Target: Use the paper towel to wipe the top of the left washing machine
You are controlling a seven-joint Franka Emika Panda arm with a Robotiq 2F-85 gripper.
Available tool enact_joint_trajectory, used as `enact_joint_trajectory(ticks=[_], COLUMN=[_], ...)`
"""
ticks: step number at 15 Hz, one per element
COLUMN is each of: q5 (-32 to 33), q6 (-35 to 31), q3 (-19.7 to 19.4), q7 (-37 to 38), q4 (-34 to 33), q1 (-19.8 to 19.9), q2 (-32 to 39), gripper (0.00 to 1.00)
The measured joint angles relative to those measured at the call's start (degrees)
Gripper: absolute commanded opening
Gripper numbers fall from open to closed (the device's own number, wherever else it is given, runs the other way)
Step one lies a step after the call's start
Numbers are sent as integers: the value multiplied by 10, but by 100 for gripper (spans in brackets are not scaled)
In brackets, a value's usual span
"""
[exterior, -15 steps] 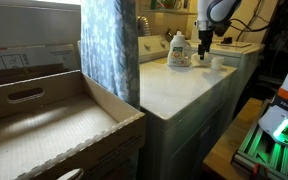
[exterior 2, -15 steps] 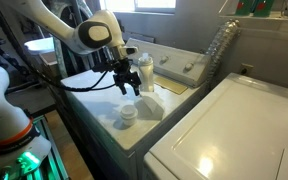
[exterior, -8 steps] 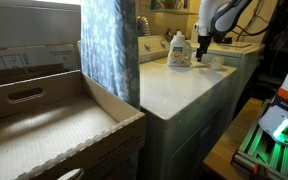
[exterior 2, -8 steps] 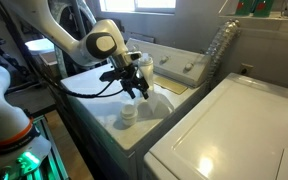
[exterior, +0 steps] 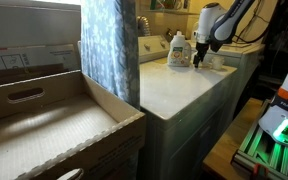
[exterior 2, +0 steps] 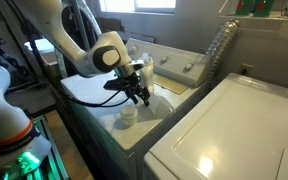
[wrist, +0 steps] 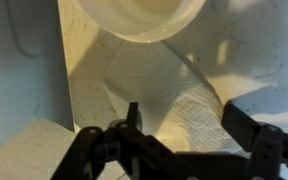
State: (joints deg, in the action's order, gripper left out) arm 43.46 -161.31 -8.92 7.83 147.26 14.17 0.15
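The paper towel (wrist: 199, 95) is a creased white sheet lying on the flat white top of the left washing machine (exterior 2: 96, 92). In the wrist view it lies between my open fingers. My gripper (wrist: 183, 116) hangs just above it, fingers on either side, not closed on it. In an exterior view the gripper (exterior 2: 141, 96) is low over the machine top with the towel (exterior 2: 157, 101) right beside it. The machine top (exterior: 174, 88) and the gripper (exterior: 199, 61) also show in an exterior view.
A small white cup (exterior 2: 127, 115) stands close to the gripper and shows at the top of the wrist view (wrist: 149, 15). A white detergent bottle (exterior 2: 144, 68) stands behind it, also seen in an exterior view (exterior: 180, 50). A second washer (exterior 2: 234, 130) adjoins. A curtain (exterior: 109, 45) hangs nearby.
The gripper has come down over the paper towel. The cup, the bottle and the towel have not moved.
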Motion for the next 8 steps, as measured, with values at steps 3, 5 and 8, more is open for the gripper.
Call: enact_joint_trajectory(ticks=[3,5,8], q5=[-8,-23,-68], q6=[-17,-20,-16], q3=[1,4,3], q7=[1,-2,-26], q4=[-1,-5,-8], q1=[0,-1,-9], q2=[16,20,15], gripper=[28,16,0])
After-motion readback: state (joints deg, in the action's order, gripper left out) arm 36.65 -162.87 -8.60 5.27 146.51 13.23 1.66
